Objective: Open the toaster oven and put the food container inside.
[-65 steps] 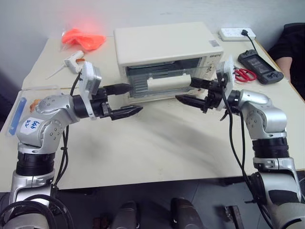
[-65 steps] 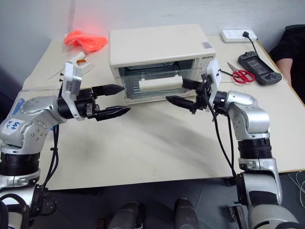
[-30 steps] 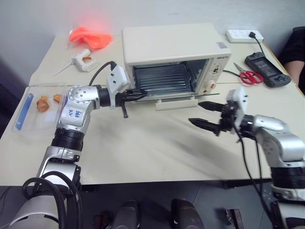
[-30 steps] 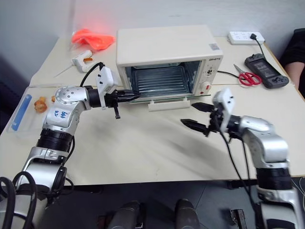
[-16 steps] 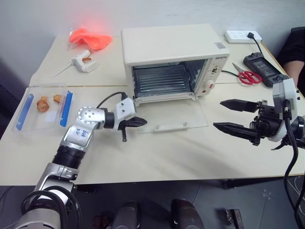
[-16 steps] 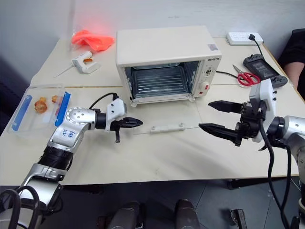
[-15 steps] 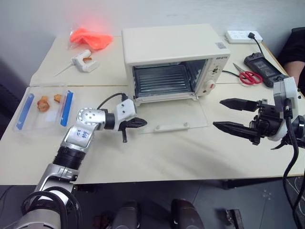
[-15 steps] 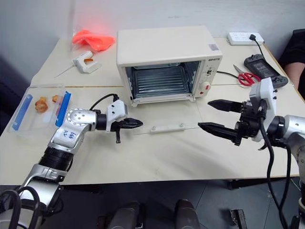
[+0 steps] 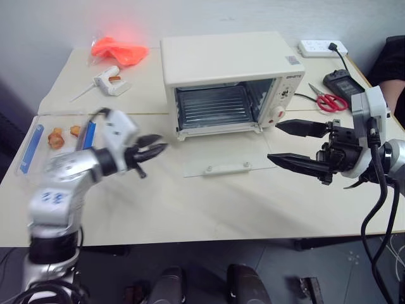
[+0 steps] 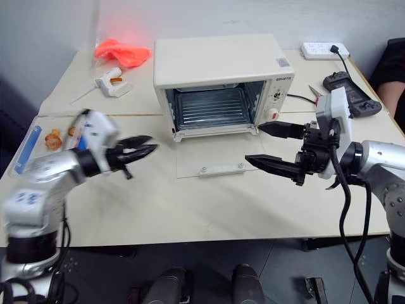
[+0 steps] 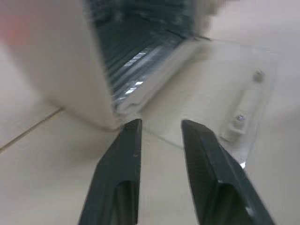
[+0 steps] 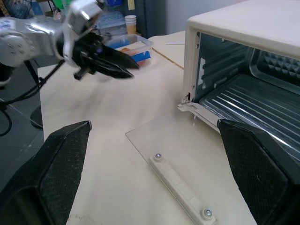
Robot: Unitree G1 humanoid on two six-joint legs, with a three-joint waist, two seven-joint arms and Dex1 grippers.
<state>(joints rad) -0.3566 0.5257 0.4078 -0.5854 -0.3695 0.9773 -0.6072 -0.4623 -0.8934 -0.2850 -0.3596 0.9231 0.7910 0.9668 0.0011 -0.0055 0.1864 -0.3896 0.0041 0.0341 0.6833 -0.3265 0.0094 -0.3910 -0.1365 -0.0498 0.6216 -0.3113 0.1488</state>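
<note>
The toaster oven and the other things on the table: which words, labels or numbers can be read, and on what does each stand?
Dark brand word on the oven front, upper right corner: too small to read.
Small label on the oven top: unreadable.
Blue writing on the white sticker on the left arm: blurred, unreadable.
Nothing else bears text.

A cream tabletop (image 9: 209,209), made of two surfaces joined at a seam, stands against a plain pale grey wall (image 9: 209,16). Dark floor (image 9: 266,278) shows below its front edge.

Orange plastic bag (image 9: 119,50) at far left, white glue gun (image 9: 106,80) just nearer, red scissors (image 9: 327,101), black handheld device (image 9: 345,87) and white power strip (image 9: 323,46) far right
</note>
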